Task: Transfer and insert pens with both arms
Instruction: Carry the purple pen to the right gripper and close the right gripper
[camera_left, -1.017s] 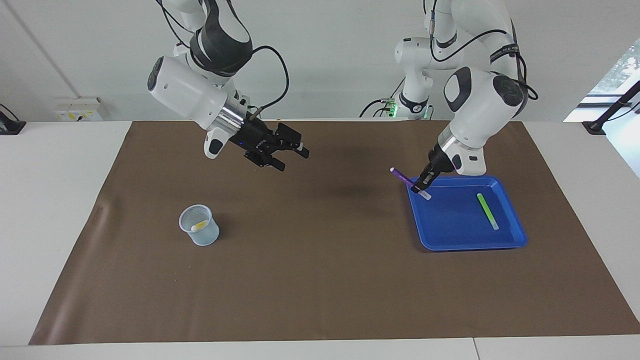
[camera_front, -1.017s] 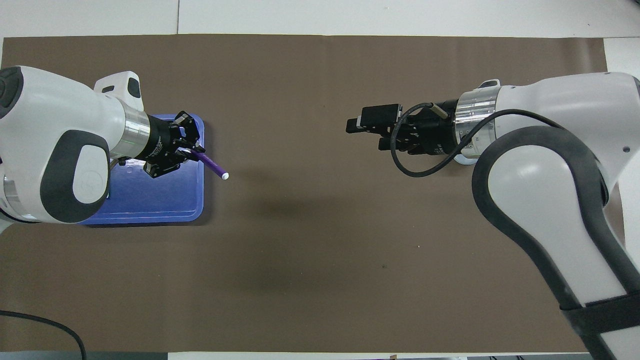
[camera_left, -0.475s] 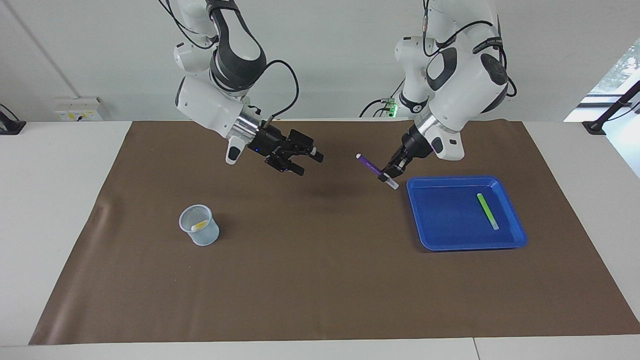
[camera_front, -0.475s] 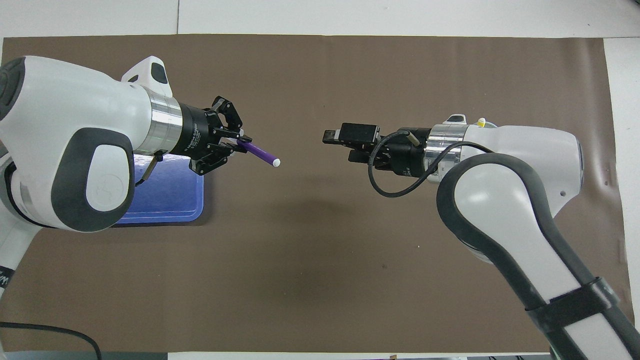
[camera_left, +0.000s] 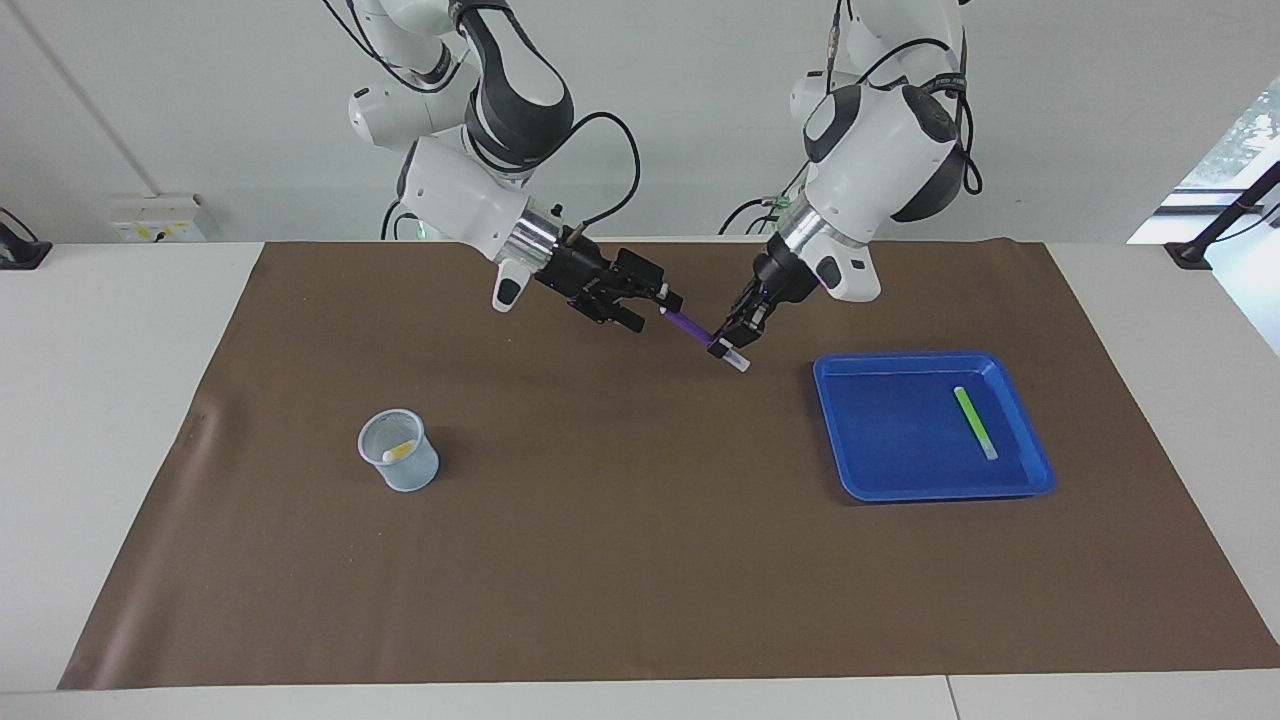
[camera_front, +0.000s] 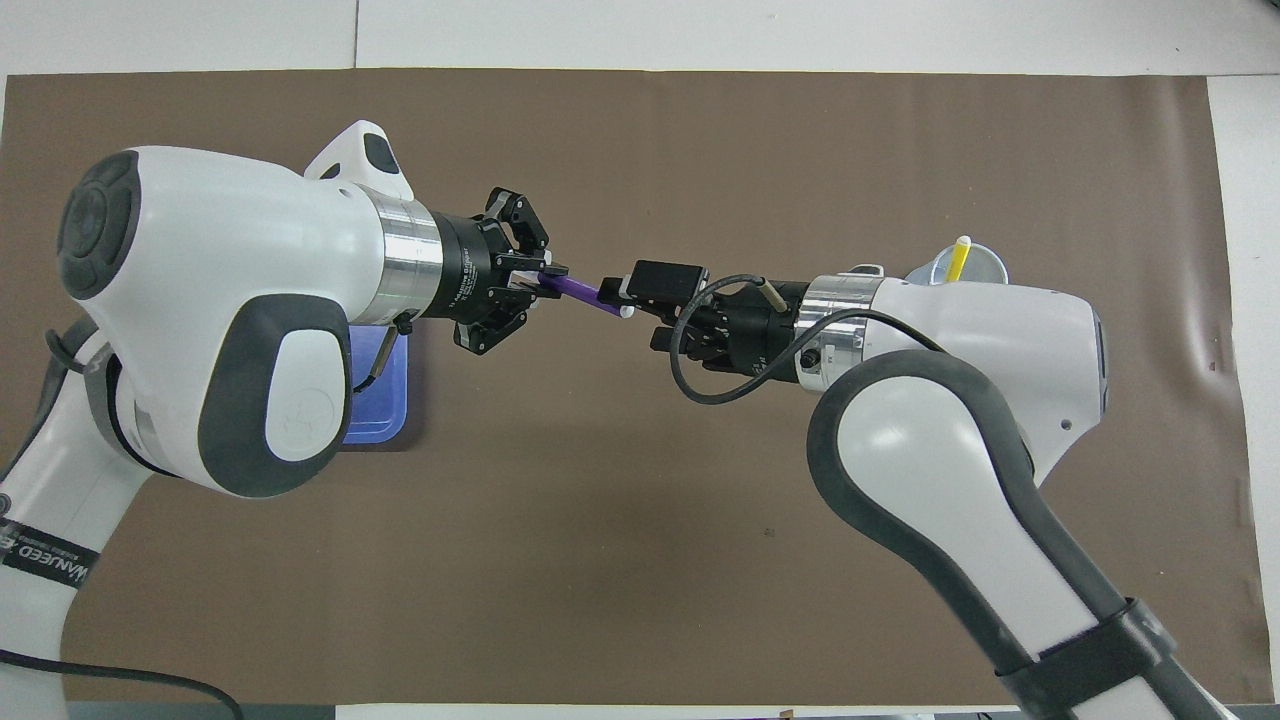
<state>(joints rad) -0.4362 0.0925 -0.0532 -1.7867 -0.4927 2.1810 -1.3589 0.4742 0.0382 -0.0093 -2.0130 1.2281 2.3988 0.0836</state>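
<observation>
over the middle of the brown mat (camera_left: 640, 560), in the facing view, the left hand (camera_left: 738, 332) is clamped on the purple pen (camera_left: 688, 325) near its pale cap end, and the pen slants up toward the right hand (camera_left: 658, 300), whose fingers stand wide with the pen's free tip just between them. the green pen (camera_left: 974, 421) lies in the blue tray (camera_left: 870, 480) toward the left arm's end of the counter; the yellow pen (camera_left: 400, 451) stands in the mesh cup (camera_left: 398, 450) toward the right arm's end. a second earlier the purple pen was only just over the tray's edge and the two hands were well apart.

from overhead, the purple pen (camera_front: 580, 291) bridges the left hand (camera_front: 540, 272) and the right hand (camera_front: 632, 292). for a clean handover, i judge the right hand should slide further along the barrel and close squarely before the left one lets go; too shallow a grip risks the pen pivoting out.
</observation>
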